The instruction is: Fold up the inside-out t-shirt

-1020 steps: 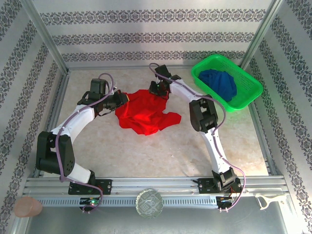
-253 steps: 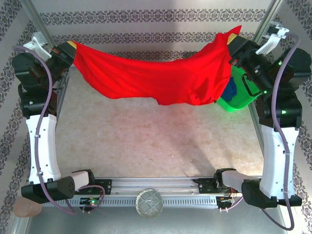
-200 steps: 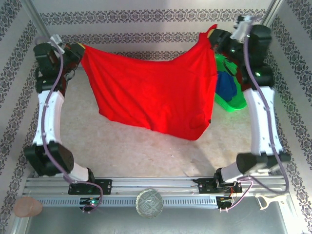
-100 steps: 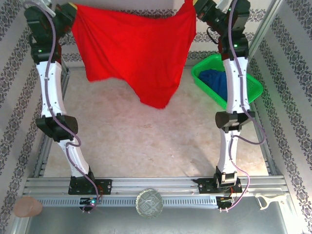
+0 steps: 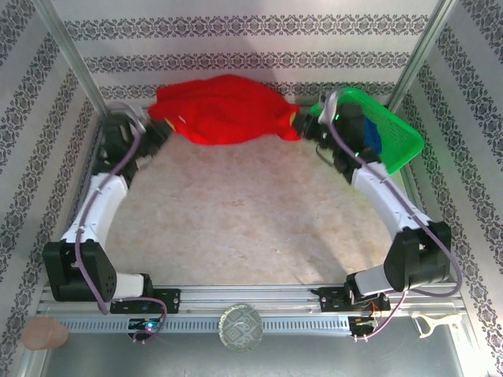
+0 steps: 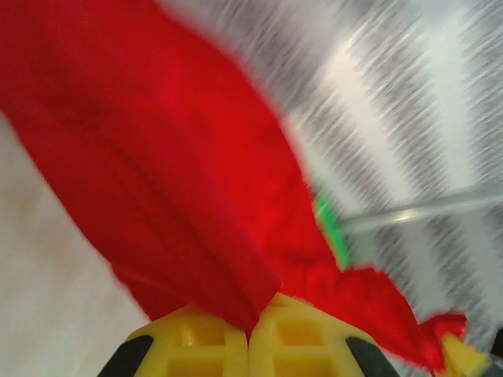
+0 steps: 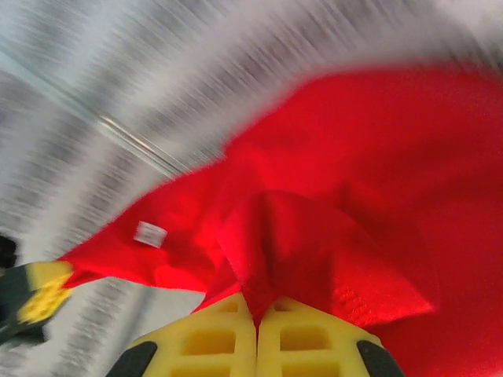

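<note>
Red inside-out t-shirt (image 5: 224, 110) is held bunched above the tabletop (image 5: 259, 212) | left tool (image 5: 155, 124) and right tool (image 5: 302, 126) are clenched on its ends | likely to be spread flat

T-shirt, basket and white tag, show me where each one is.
T-shirt (image 5: 224, 110): top view, middle of the bunched cloth.
Basket (image 5: 399, 135): top view, its right wall.
Tag (image 7: 149, 233): right wrist view, centre of the white patch.
</note>
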`<act>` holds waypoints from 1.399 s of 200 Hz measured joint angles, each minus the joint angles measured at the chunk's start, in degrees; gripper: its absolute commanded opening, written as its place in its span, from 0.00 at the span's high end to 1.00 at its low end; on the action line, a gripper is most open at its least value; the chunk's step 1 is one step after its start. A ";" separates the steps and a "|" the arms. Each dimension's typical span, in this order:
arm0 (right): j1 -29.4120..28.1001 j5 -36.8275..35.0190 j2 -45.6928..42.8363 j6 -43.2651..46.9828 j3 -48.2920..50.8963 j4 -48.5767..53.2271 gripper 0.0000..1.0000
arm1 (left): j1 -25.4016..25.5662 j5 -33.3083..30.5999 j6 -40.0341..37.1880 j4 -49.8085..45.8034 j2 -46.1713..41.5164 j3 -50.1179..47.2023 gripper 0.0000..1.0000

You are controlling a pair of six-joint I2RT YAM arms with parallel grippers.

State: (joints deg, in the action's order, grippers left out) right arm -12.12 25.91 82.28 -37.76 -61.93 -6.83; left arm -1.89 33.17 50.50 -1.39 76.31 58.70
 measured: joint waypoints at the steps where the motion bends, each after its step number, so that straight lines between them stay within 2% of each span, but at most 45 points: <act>1: 0.00 -0.20 0.09 -0.02 1.33 -0.26 1.00 | 0.39 -0.15 -0.13 0.13 -0.11 -1.14 1.00; 18: 0.92 -2.16 1.60 -0.72 14.93 -2.05 1.00 | 5.46 -1.73 -0.87 1.44 -1.75 -12.98 1.00; 33: 1.90 -3.26 1.81 -1.07 22.18 -2.71 1.00 | 9.53 -2.97 -1.01 2.80 -3.63 -20.90 1.00; 44: 2.62 -4.09 1.46 -1.38 25.11 -3.32 0.83 | 12.00 -3.96 -0.98 3.96 -5.11 -24.96 1.00; 57: 3.52 -4.98 0.02 -2.10 27.23 -4.17 0.75 | 14.58 -5.22 -0.98 5.16 -6.84 -28.00 1.00; 69: 4.33 -5.73 -2.82 -2.60 28.96 -4.87 0.60 | 16.79 -6.25 -1.01 5.95 -8.70 -29.75 1.00; 75: 4.70 -6.25 -4.68 -2.64 29.79 -5.01 0.52 | 17.68 -6.58 -1.01 5.95 -9.90 -30.29 0.92; 81: 5.09 -6.88 -6.99 -2.91 30.62 -4.94 0.46 | 18.38 -6.84 -1.01 5.90 -11.21 -30.71 0.75; 87: 5.33 -7.48 -9.22 -3.21 31.21 -4.57 0.44 | 18.97 -7.17 -1.20 5.68 -12.92 -30.93 0.57; 99: 5.64 -9.25 -14.51 -3.98 32.00 -2.89 0.42 | 19.67 -7.93 -1.29 4.74 -16.98 -30.99 0.34; 121: 5.60 -12.90 -24.44 -4.11 31.87 1.90 0.42 | 19.91 -9.42 -1.79 1.51 -25.35 -30.99 0.07; 129: 5.60 -13.81 -27.02 -4.07 31.39 3.78 0.42 | 19.91 -9.94 -2.05 -0.24 -28.46 -30.97 0.00; 149: 4.96 -15.58 -29.64 -3.89 28.39 8.31 0.43 | 19.93 -11.10 -3.02 -4.31 -34.36 -30.53 0.01; 169: 2.29 -15.91 -25.75 -3.87 24.06 9.92 0.43 | 19.93 -12.39 -4.35 -6.84 -34.38 -28.57 0.01; 199: -4.48 -16.11 -12.59 -3.91 16.85 9.55 0.43 | 19.15 -12.90 -7.80 -6.49 -22.36 -20.76 0.01; 247: -13.97 -16.02 12.20 -7.02 3.82 6.01 0.45 | 10.86 -9.38 -12.90 -1.64 15.15 2.34 0.00; 280: -19.96 -16.02 24.17 -11.17 -4.04 3.78 0.46 | 5.46 -7.06 -13.92 -1.18 34.01 16.87 0.00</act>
State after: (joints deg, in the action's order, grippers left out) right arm -32.08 9.89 106.45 -48.93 -65.98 -3.05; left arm 3.57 26.11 36.58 -2.57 110.32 75.57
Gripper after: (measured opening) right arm 0.540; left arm 0.995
